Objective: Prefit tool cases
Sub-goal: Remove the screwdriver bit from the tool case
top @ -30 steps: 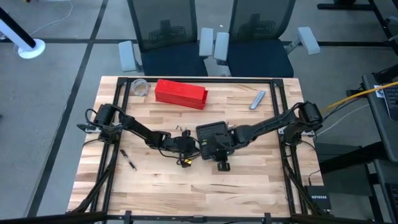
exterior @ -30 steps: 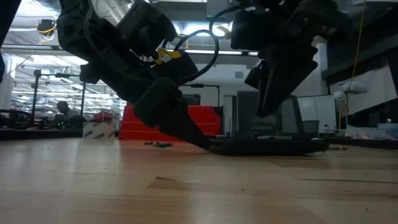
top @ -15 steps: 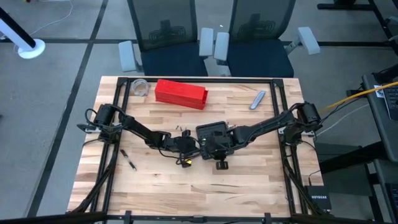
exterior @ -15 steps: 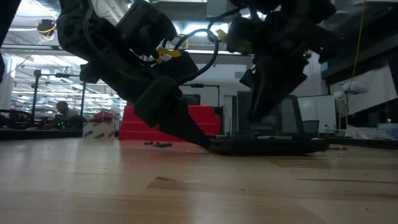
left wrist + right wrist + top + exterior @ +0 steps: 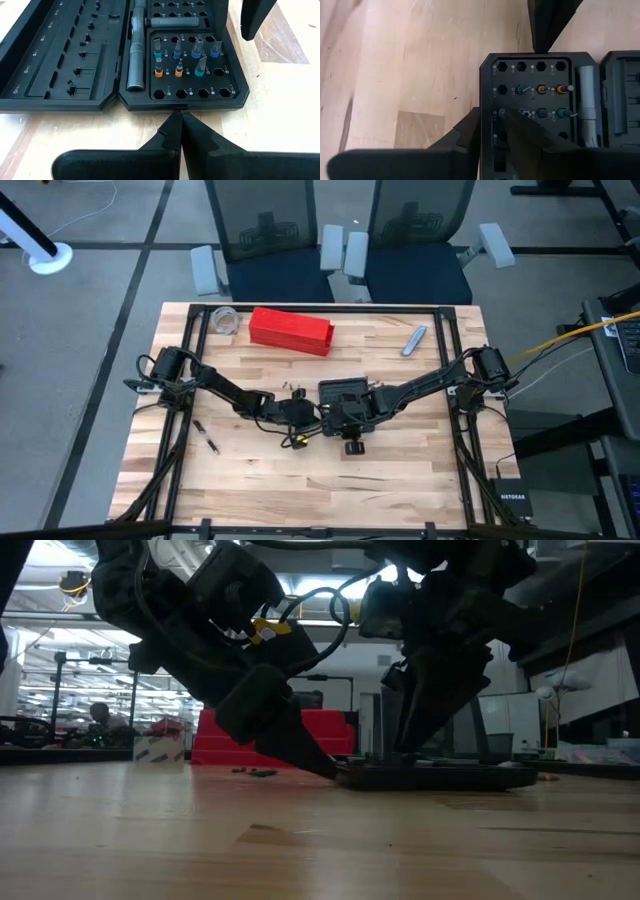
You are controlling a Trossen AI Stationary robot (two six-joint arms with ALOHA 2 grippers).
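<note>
While it lies open and flat near the middle of the wooden table [image 5: 400, 470], the black tool case [image 5: 343, 393] shows both hinged halves from above. Seen from the left wrist, one half [image 5: 197, 60] carries a grid of hexagonal sockets, several filled with bits banded in blue, orange and teal, and a grey metal driver handle [image 5: 136, 55] lies in a long slot beside that grid. The other half [image 5: 60, 55] holds small dark pieces in moulded slots.

The left gripper [image 5: 177, 131] has its fingers pressed together into a single point, and that point touches the table right at the edge of the socketed half. In the low view its dark wedge [image 5: 290, 740] slants down to meet the side of the case. The right gripper [image 5: 492, 131] hangs over the socketed half with its fingers a little apart. One finger [image 5: 465, 132] sits outside the case wall and the other lies over the sockets; whether they pinch a bit cannot be told, since the fingers hide that spot.

Farther out, a long red box [image 5: 290, 330] lies toward the far edge of the table, with a clear round container [image 5: 225, 321] beside it. A small silvery-blue tool [image 5: 414, 340] rests toward the far right corner. A few small dark bits [image 5: 292, 389] lie loose near the case, and another thin piece [image 5: 207, 436] lies near the left arm. Two office chairs [image 5: 340, 230] stand beyond the table.
</note>
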